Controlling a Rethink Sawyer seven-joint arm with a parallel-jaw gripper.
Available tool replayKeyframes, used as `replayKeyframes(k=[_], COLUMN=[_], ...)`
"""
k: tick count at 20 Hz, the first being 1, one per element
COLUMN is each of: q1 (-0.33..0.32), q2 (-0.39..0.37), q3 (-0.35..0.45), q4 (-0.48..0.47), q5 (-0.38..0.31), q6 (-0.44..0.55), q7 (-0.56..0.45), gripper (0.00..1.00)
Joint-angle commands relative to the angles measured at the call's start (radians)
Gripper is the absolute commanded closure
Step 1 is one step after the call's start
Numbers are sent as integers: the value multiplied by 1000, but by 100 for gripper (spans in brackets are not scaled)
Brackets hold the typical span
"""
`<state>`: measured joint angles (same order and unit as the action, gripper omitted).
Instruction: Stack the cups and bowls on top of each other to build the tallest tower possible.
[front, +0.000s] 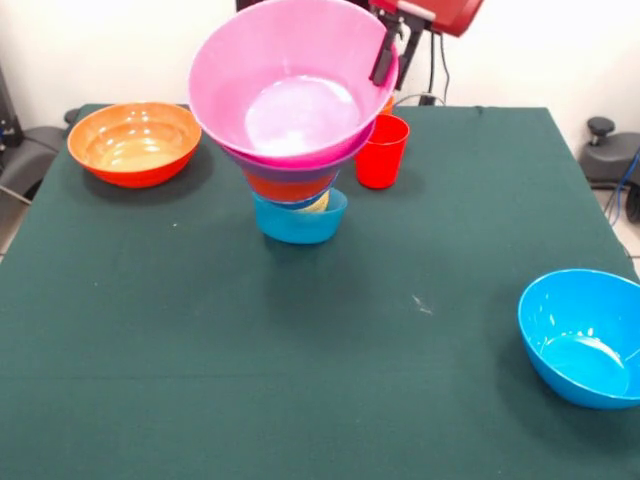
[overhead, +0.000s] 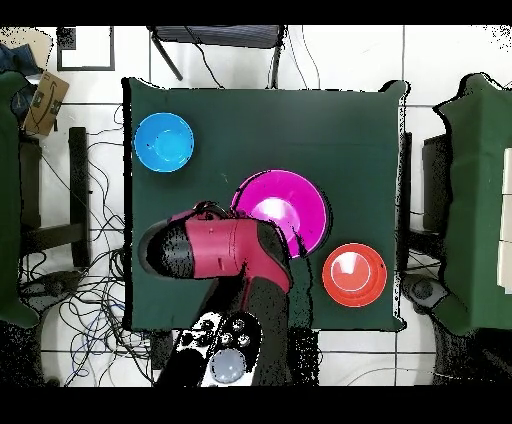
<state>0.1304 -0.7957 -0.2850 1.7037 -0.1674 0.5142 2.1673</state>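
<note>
The tower stands mid-table: a small blue bowl (front: 300, 220) at the base, an orange bowl (front: 288, 187) and a purple bowl (front: 300, 166) above it, and the large pink bowl (front: 290, 90) on top, tilted toward the camera. My gripper (front: 391, 55) is at the pink bowl's far right rim, shut on it, with one black finger (front: 383, 60) inside the rim. A red cup (front: 381, 150) stands just behind and right of the tower. In the overhead view the pink bowl (overhead: 290, 205) shows beside my arm (overhead: 215, 248), which hides the gripper.
A large orange bowl (front: 134, 142) (overhead: 354, 273) sits at the far left of the front view. A bright blue bowl (front: 585, 335) (overhead: 163, 142) rests near the front right edge. Something orange (front: 388, 103) peeks out behind the red cup.
</note>
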Motion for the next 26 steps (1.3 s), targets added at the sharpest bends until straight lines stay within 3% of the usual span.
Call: replayKeyframes(k=[1, 5, 12, 19, 26], q1=[-14, -31, 14, -10, -8], q2=[-11, 13, 94, 122, 96], q3=[71, 86, 41, 74, 66], q4=[162, 170, 147, 144, 121], q5=[18, 14, -12, 20, 42], q6=[56, -8, -157, -189, -107], q7=[72, 79, 159, 132, 108], gripper=[100, 100, 100, 100, 100])
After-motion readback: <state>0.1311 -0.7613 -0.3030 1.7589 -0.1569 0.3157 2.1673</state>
